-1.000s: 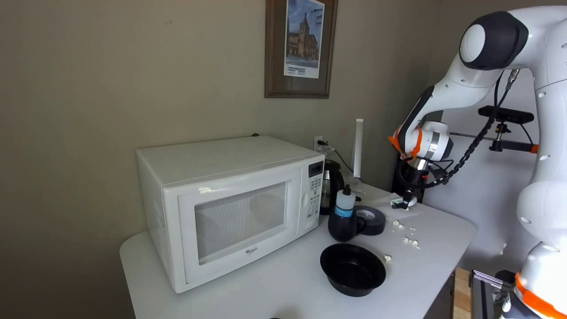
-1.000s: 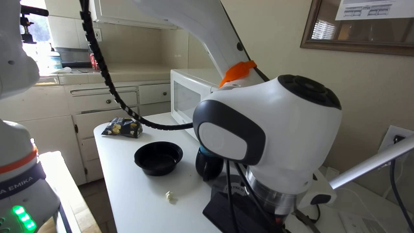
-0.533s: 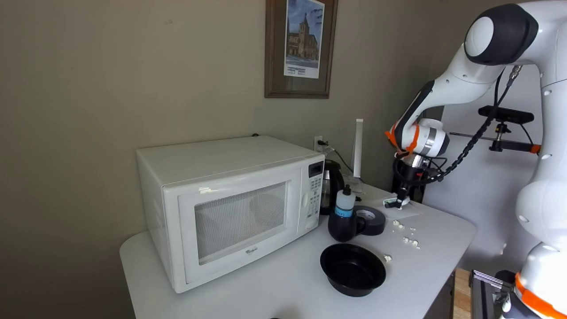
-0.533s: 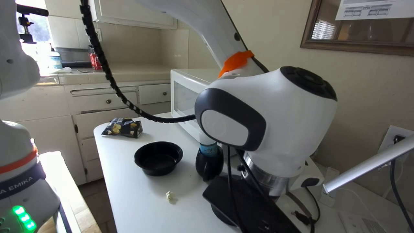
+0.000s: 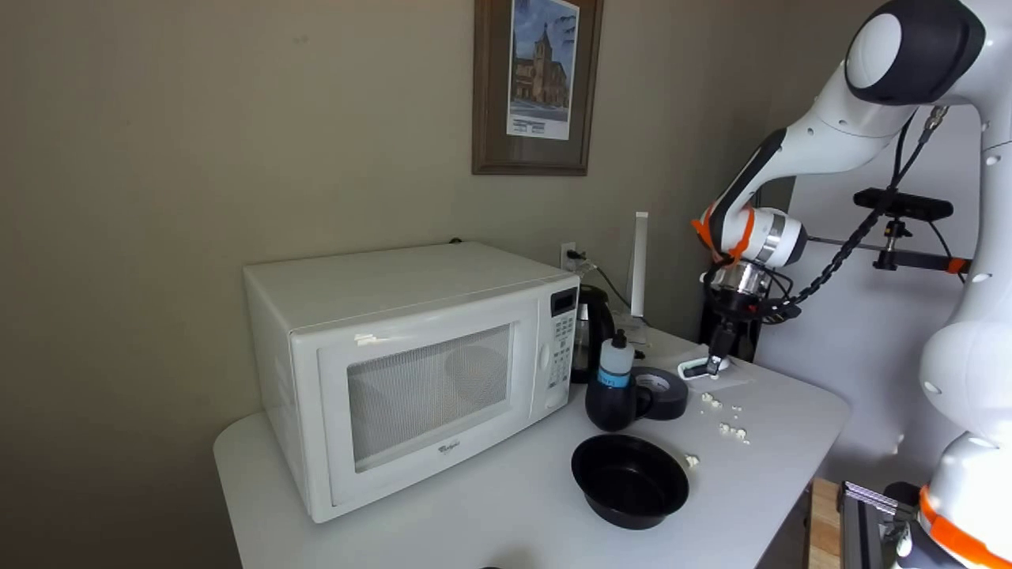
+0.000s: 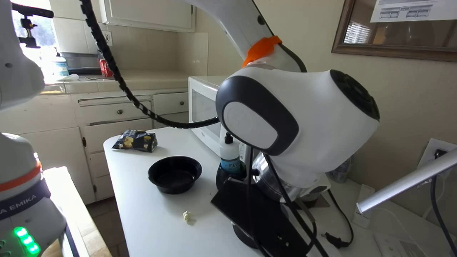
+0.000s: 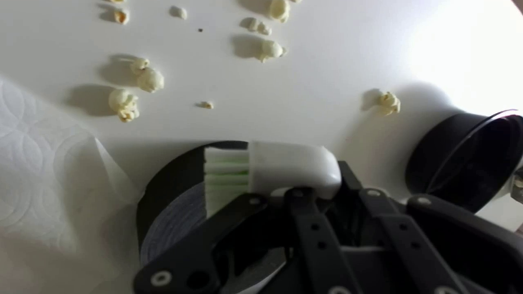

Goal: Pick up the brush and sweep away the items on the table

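My gripper (image 7: 327, 194) is shut on the white brush (image 7: 292, 165) with pale green bristles, which point left in the wrist view. In an exterior view the gripper (image 5: 715, 367) holds the brush (image 5: 686, 370) low at the back of the table, beside the tape roll. I cannot tell whether the bristles touch anything. The items are pale popcorn pieces (image 7: 150, 79), several, scattered on the white table (image 5: 490, 514); they also show in an exterior view (image 5: 740, 433). One popcorn piece (image 6: 186, 215) lies nearer the black bowl. In that view the arm hides the gripper and brush.
A black bowl (image 5: 630, 484) stands toward the front. A dark mug (image 5: 609, 409) holding a bottle (image 5: 617, 357) and a black tape roll (image 5: 670, 395) stand near the microwave (image 5: 427, 395). A paper towel (image 7: 24, 163) lies behind the popcorn. A snack bag (image 6: 135, 140) lies at the far end.
The gripper has moved with the brush slightly left and higher in an exterior view, and the wrist has tilted. The brush stays held. The popcorn and bowl have not moved.
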Robot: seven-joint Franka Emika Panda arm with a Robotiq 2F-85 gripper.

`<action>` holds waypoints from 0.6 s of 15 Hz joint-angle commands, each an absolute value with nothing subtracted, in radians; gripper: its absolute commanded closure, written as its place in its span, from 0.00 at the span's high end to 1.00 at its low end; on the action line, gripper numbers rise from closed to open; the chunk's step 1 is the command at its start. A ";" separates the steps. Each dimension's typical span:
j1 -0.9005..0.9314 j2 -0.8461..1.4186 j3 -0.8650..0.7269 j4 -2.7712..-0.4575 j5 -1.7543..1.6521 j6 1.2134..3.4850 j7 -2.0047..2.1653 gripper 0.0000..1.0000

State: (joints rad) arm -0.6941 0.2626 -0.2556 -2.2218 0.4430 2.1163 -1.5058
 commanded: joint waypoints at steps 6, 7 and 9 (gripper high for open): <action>-0.668 0.371 -0.258 -2.045 0.459 1.764 -1.491 0.06; -0.668 0.391 -0.258 -2.013 0.455 1.722 -1.481 0.06; -0.670 0.434 -0.257 -1.957 0.454 1.665 -1.468 0.06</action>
State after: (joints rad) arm -0.6699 0.3492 -0.2549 -2.0608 0.4451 1.7561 -1.4939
